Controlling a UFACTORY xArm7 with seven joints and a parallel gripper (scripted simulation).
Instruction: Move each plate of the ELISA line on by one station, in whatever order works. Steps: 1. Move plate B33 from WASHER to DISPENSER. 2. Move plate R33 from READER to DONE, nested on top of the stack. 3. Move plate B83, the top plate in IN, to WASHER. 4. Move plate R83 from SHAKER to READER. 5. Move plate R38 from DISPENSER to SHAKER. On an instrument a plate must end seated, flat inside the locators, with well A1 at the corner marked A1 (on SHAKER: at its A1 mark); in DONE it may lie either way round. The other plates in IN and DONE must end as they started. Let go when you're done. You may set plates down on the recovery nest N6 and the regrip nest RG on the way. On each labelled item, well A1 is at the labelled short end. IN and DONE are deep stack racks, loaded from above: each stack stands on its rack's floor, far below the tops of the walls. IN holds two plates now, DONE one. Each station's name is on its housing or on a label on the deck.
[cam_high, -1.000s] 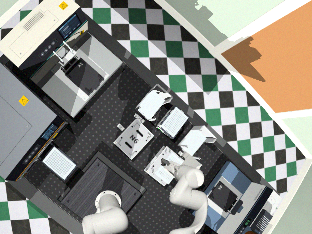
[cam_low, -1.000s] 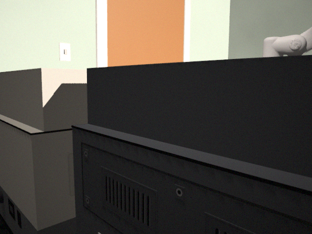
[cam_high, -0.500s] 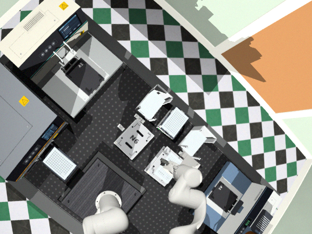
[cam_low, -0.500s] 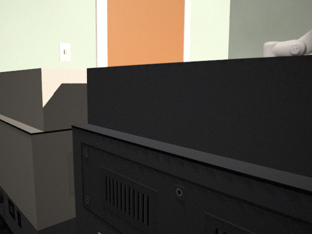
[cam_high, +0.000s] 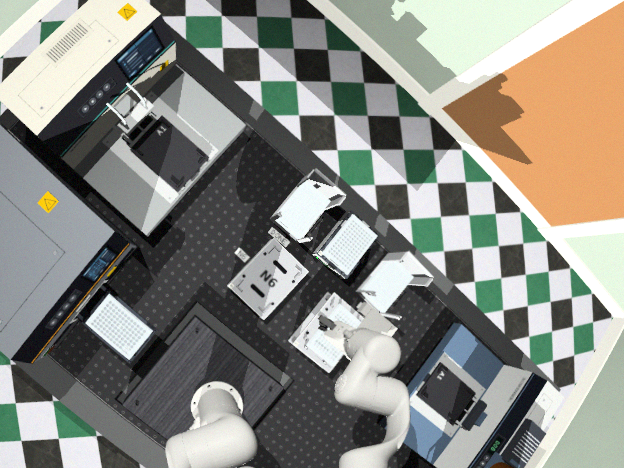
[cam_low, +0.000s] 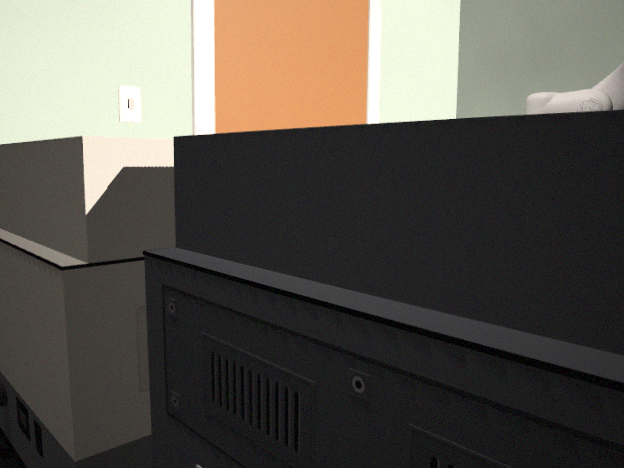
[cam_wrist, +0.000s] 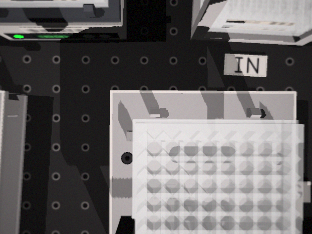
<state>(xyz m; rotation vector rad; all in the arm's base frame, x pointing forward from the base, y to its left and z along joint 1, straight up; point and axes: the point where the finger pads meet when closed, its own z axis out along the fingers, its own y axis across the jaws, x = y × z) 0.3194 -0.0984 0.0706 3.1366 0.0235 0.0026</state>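
Dotted black tabletop (cam_high: 201, 251) lies under me. My jaws are clamped on a well plate (cam_wrist: 220, 175) over the regrip nest (cam_wrist: 200, 102) near IN (cam_wrist: 245, 65). I think most moves are done.

The deck (cam_high: 201, 261) is black with a regular grid of small grey dots; the floor (cam_high: 362, 125) is a checker pattern of green, black, white and grey tiles. The N6 nest (cam_high: 252, 297) is light grey with black lettering. The door (cam_low: 292, 65) is orange, framed in white; the arm (cam_high: 372, 382) is white.
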